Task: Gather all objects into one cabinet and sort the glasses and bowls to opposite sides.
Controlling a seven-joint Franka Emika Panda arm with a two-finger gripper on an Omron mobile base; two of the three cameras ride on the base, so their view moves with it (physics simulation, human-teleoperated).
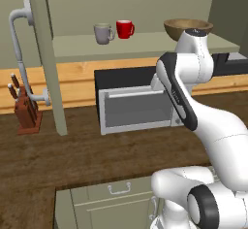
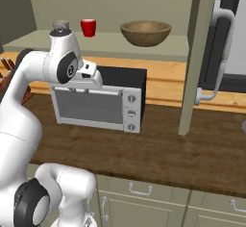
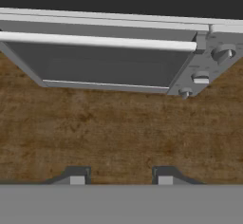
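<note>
The wooden bowl [image 2: 145, 32] is wide, shallow and round, brown with visible grain, and sits upright on the open cabinet shelf [image 1: 145, 46], toward its right side in the left base view. Nothing can be seen inside it. To its left on the same shelf stand the red mug [image 1: 125, 29] and, just beside that, the grey mug [image 1: 102, 34], both upright, with the grey mug's handle turned toward the red one. In the right base view the grey mug is mostly behind the arm.

The olive-green cabinet door [image 1: 47, 53] stands swung open, edge-on, with its long pale-grey tubular handle [image 1: 19, 43] on the outer face.

Below the shelf a toaster oven [image 2: 98, 103] rests on the dark wooden counter [image 2: 158, 149], its glass door shut. A knife block [image 1: 26, 111] stands at the left.

The claw [image 3: 121, 178] hangs above bare counter in front of the oven, its fingertips [image 3: 77, 179] parted and holding nothing.
</note>
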